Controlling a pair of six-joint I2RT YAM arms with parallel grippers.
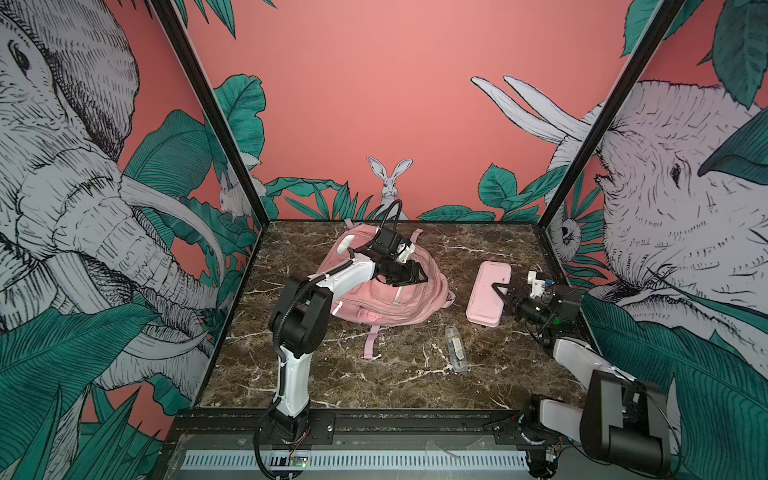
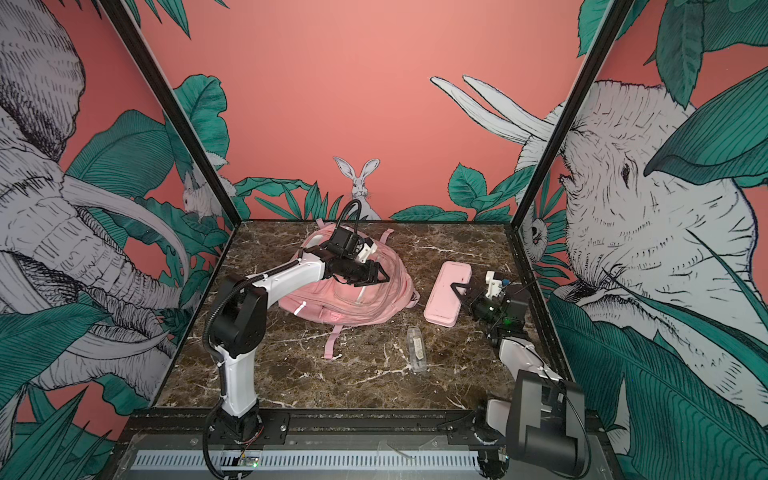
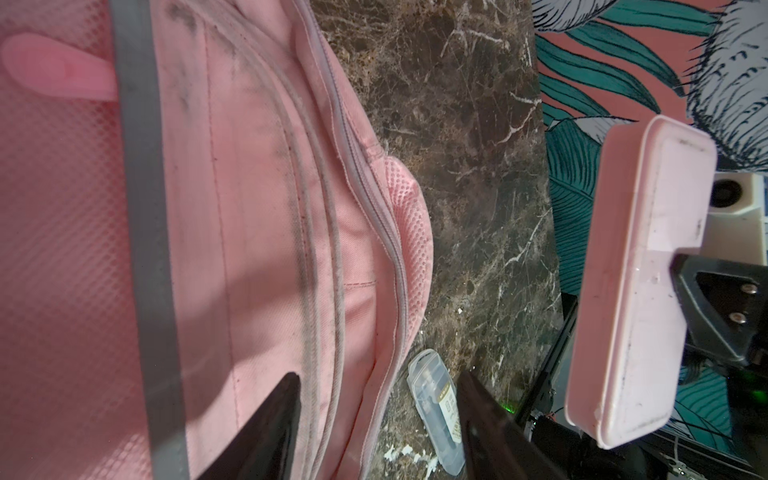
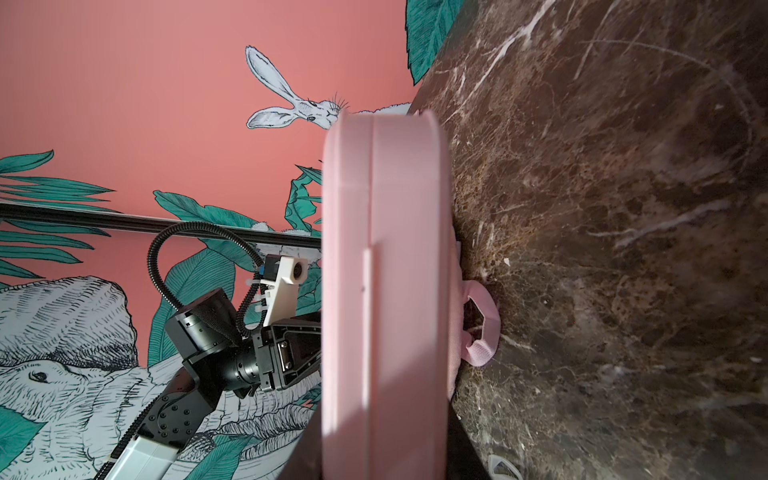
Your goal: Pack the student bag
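- Right hand (image 1: pixel 500 291) grips the pink pencil case (image 1: pixel 484 301), ready for the student bag (image 1: pixel 386 309)
- Left hand (image 1: pixel 411 277) hangs wide and empty over the bag, probably for its zip

Both top views look from high above the near edge of the table (image 1: pixel 374 382), tilted down and facing the back wall (image 1: pixel 374 104). They stand far enough off to hold the whole tabletop, and the two pictures share almost everything, shifted slightly sideways. The left wrist camera sits close over the backpack (image 3: pixel 249 208), looking past the tips of the left gripper (image 3: pixel 378 374) across the fabric toward the table's right side, where a clear box (image 3: pixel 428 386) and the pencil case (image 3: pixel 640 291) also appear. The right wrist camera looks, very near, along the pencil case's long edge, facing the left arm (image 4: pixel 195 353); both wrist views share that case.
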